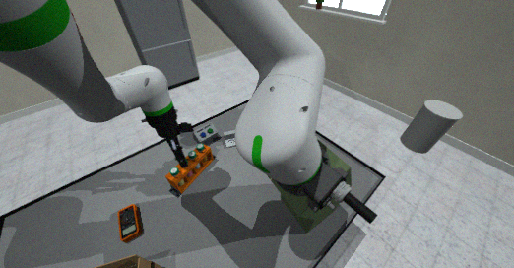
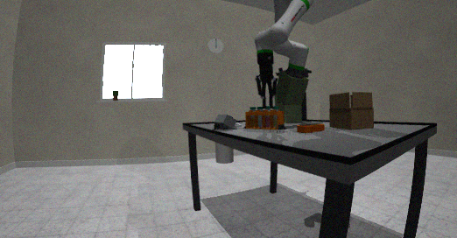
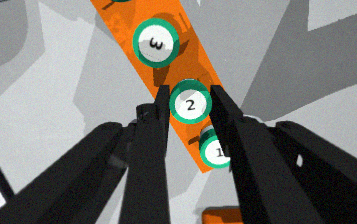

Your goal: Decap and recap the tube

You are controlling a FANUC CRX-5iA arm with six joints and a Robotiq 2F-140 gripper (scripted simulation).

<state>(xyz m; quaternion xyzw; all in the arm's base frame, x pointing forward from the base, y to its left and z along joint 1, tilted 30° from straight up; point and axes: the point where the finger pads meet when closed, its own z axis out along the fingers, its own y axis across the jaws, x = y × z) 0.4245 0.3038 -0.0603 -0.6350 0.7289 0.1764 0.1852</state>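
Note:
The orange decapping station (image 3: 179, 65) holds green-rimmed white caps numbered 1 (image 3: 216, 152), 2 (image 3: 190, 104) and 3 (image 3: 155, 43) in the wrist view. My gripper (image 3: 189, 100) is shut on the cap of tube 2, one finger touching each side, and the cap sits on its tube. In the top view the gripper (image 1: 179, 163) points straight down onto the station (image 1: 191, 172) and hides cap 2. It also shows above the station (image 2: 263, 118) in the exterior view (image 2: 267, 101). The key housing (image 1: 206, 133) with the blue and green keys lies just behind the station.
An orange multimeter (image 1: 130, 223) lies on the table to the front left. A green pedestal (image 1: 315, 195) stands under the arm's base. An open cardboard box stands at the table's right side. A small white part (image 1: 229, 142) lies next to the key housing.

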